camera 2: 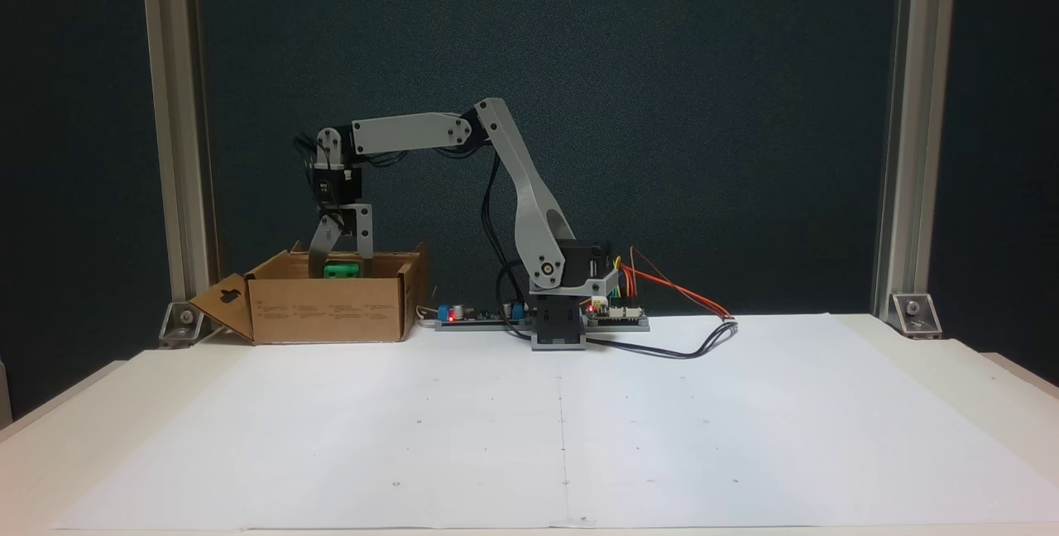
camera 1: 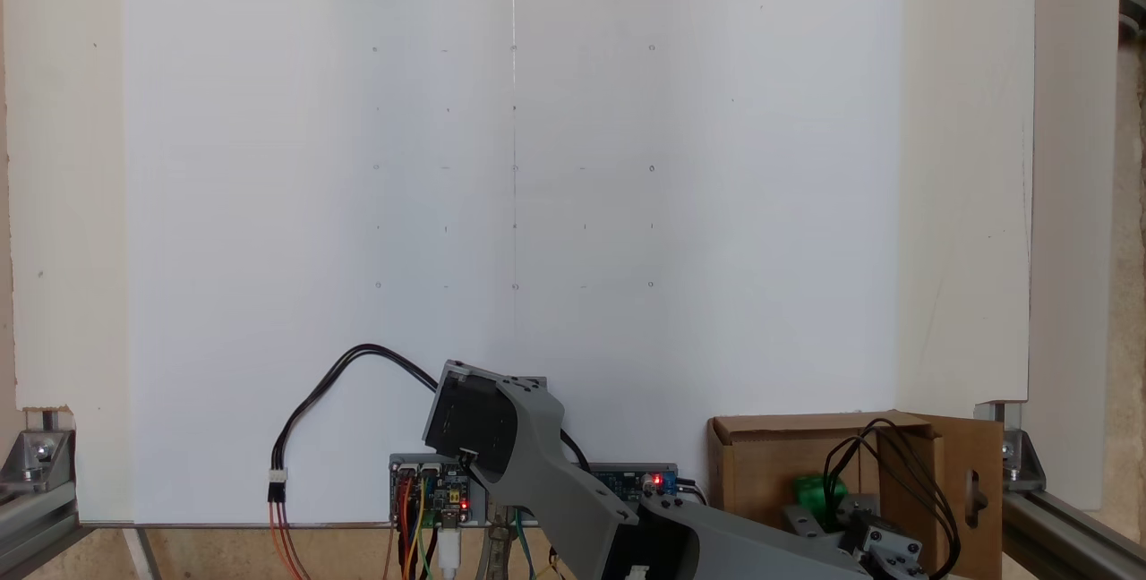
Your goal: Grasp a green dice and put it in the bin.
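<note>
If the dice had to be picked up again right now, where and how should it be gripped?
Grip the dice on two opposite flat faces, coming straight down from above: the bin walls block its sides. The end effector holds it this way.

1. A fixed view looks straight down from high above the white paper sheet [camera 1: 510, 204], the arm's base at its bottom edge.
2. A fixed view stands low, probably at table height, facing the arm [camera 2: 529, 213] front-on.
3. Both share the cardboard box [camera 1: 761, 464] [camera 2: 331, 308].
</note>
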Controlling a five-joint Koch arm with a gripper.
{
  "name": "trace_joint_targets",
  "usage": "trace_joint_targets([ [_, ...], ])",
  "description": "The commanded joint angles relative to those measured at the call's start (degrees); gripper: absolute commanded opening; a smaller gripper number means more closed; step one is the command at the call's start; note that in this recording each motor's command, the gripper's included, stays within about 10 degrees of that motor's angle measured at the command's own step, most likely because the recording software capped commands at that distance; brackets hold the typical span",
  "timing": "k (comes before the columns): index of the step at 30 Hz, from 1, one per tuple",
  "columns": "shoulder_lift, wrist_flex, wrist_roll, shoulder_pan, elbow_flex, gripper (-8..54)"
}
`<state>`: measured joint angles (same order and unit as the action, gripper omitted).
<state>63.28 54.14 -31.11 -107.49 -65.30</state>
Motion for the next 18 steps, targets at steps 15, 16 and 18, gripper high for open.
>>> trace_joint_targets([
  [15,16.0,-8.8,12.5,3.1,10.6,41.9],
  [16,17.8,-8.4,13.9,5.4,10.7,41.9],
  [18,20.6,-7.5,16.2,12.1,10.6,42.0],
])
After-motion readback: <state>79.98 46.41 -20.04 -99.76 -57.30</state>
